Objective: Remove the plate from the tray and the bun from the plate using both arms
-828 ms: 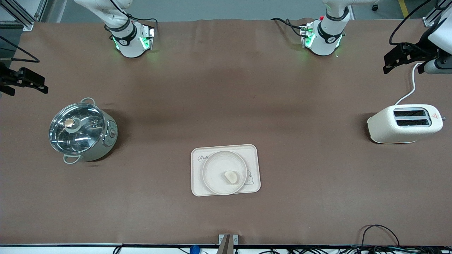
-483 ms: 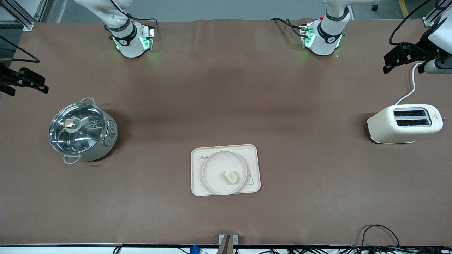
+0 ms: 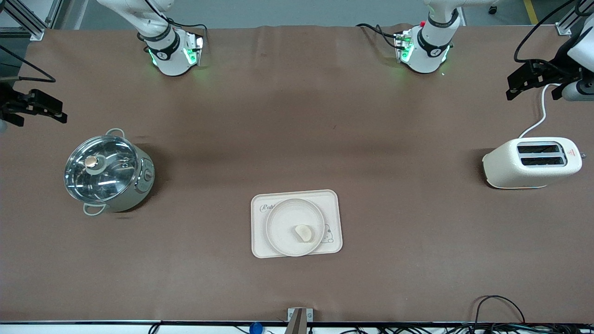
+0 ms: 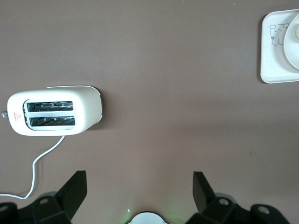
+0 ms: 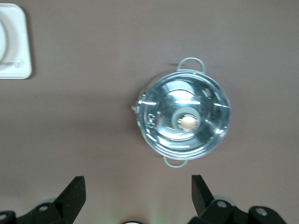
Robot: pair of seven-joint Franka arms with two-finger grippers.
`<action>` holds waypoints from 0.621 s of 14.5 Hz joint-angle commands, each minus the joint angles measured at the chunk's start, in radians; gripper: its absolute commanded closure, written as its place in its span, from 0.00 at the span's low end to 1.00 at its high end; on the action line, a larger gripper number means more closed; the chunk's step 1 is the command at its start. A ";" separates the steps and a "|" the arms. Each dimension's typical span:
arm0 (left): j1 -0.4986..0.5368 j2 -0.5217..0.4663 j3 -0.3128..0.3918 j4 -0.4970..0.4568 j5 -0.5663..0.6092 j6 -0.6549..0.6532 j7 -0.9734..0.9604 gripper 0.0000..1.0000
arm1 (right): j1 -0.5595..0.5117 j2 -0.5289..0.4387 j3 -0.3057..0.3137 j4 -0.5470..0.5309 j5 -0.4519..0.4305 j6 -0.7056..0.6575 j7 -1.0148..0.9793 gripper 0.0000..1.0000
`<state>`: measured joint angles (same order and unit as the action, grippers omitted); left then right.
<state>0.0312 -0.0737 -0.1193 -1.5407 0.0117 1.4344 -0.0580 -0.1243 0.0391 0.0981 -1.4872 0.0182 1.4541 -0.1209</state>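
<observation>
Both claws stand wide open and empty: left claw (image 3: 513,86) at three o'clock above the white toaster (image 3: 532,162), right claw (image 3: 58,113) at nine above the lidded steel pot (image 3: 107,172). Neither arm has reached in, so the pale half-round bun (image 3: 304,232) lies on the round cream plate (image 3: 280,227), itself on the cream rectangular tray (image 3: 332,204), at six on the brown counter (image 3: 297,116).

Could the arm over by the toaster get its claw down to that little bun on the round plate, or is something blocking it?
Probably yes. The left gripper hangs open, high over the table near the white toaster. Only bare brown tabletop lies between it and the small pale bun, which sits uncovered on the round cream plate.
</observation>
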 commanded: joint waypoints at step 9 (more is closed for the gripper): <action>-0.001 0.025 0.001 0.013 0.004 -0.012 0.004 0.00 | 0.354 0.348 0.006 -0.059 0.117 0.641 0.511 0.00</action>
<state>0.0308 -0.0562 -0.1189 -1.5410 0.0117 1.4340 -0.0581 0.1790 0.2984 0.1109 -1.5941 0.1206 2.0205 0.2743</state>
